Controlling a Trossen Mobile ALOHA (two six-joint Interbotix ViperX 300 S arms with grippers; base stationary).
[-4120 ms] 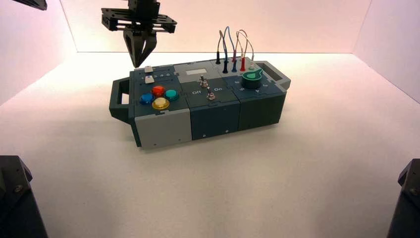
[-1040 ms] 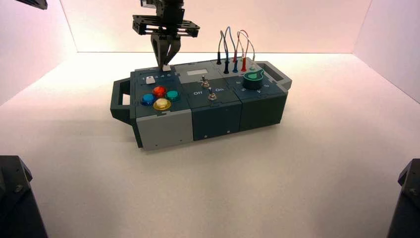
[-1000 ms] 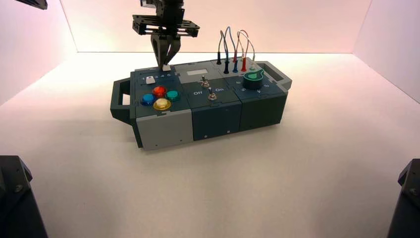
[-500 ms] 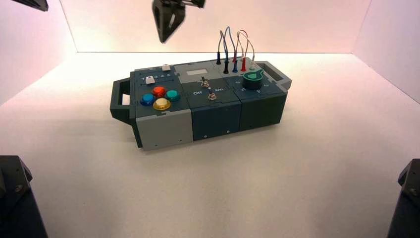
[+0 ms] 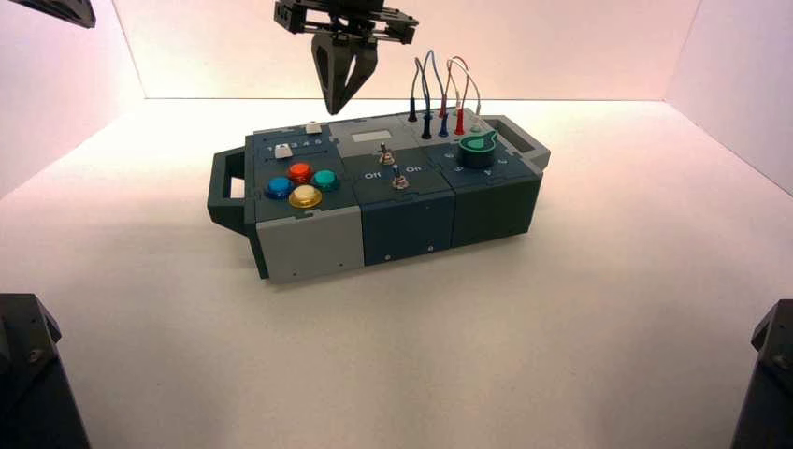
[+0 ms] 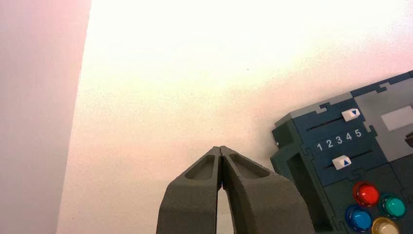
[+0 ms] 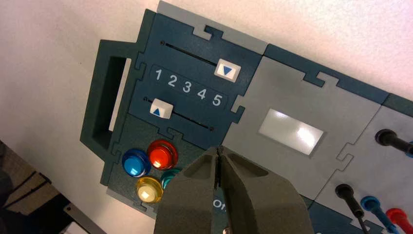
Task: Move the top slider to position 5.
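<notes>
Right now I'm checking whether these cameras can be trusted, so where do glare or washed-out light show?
High view: the tabletop is washed out behind the box; left wrist view: its upper part is burnt nearly white; right wrist view: bright glare spots on the pale window, small highlights on the red button, yet the digits 1 to 5 stay readable.

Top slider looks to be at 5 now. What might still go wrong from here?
The right gripper hangs over the box with its fingers shut; if it swung toward the wires, it might snag the black plug. Coming down again near the top slider could nudge it off 5. Dipping where it hangs might knock a toggle switch. The left gripper, off to the box's left, seems a small risk.
</notes>
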